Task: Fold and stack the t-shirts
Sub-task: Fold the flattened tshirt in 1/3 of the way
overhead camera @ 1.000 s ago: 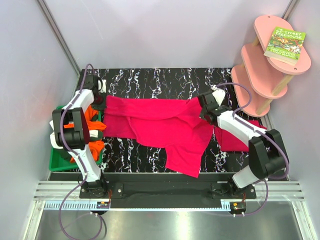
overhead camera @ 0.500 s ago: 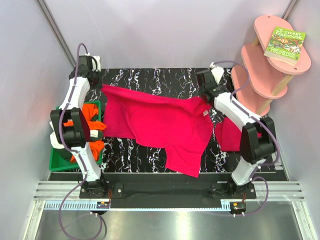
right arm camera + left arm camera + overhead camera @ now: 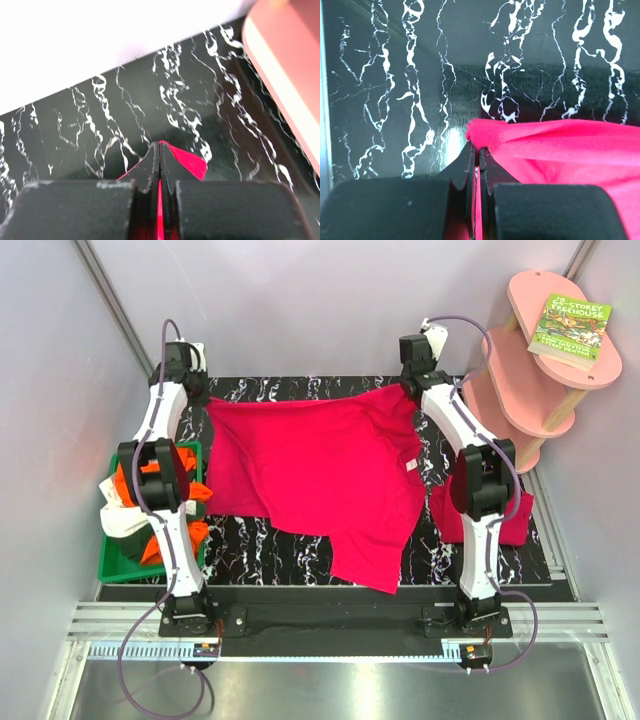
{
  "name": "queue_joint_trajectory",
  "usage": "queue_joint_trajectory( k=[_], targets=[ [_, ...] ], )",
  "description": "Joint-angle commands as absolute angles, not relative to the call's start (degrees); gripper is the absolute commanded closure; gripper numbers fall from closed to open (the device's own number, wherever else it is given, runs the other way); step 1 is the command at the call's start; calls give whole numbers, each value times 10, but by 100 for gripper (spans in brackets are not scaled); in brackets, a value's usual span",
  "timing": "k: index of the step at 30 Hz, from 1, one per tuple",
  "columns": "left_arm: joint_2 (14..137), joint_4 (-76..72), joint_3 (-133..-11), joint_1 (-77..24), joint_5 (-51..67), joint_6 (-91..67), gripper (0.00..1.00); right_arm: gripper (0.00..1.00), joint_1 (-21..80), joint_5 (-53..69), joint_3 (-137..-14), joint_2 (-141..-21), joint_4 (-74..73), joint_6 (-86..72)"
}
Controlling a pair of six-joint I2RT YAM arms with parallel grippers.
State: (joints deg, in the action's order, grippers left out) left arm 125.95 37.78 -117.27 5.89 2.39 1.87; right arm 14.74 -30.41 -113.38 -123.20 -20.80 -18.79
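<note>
Shirt [image 3: 320, 475], crimson, pinched at both far corners. Left gripper [image 3: 476, 150] jaws closed tight on cloth corner; right gripper [image 3: 159, 148] likewise clamped on red tip. Both arms now stretched to far edge of table [image 3: 290, 388], up from mid-table a second ago. Far hem pulled straight between them, bunching gone there. Near part rumpled toward front edge. Judged: spreading step, folding not begun. Second crimson shirt [image 3: 443, 518] lies at right; orange and white shirts [image 3: 197, 490] in green tray [image 3: 110, 570].
</note>
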Motion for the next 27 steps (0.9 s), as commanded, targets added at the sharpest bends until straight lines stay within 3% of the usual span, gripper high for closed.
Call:
queue_joint_trajectory(
  k=[1,5,10,22,27],
  targets=[
    [1283,364,-1230,60,26,18,100,100,147,-325,-1227,-1298,-198,-141],
    [1315,365,-1273,60,24,16,100,100,146,-327,-1337,-1360,-228,-130],
    [1334,364,-1309,58,24,18,100,100,143,-321,-1360,-1375,-229,-134],
    [1304,365,-1270,55,26,38,100,100,156,-327,-1317,-1309,-229,-131],
    [1274,366,-1209,54,27,54,100,100,170,-332,-1217,-1253,-208,-146]
  ],
)
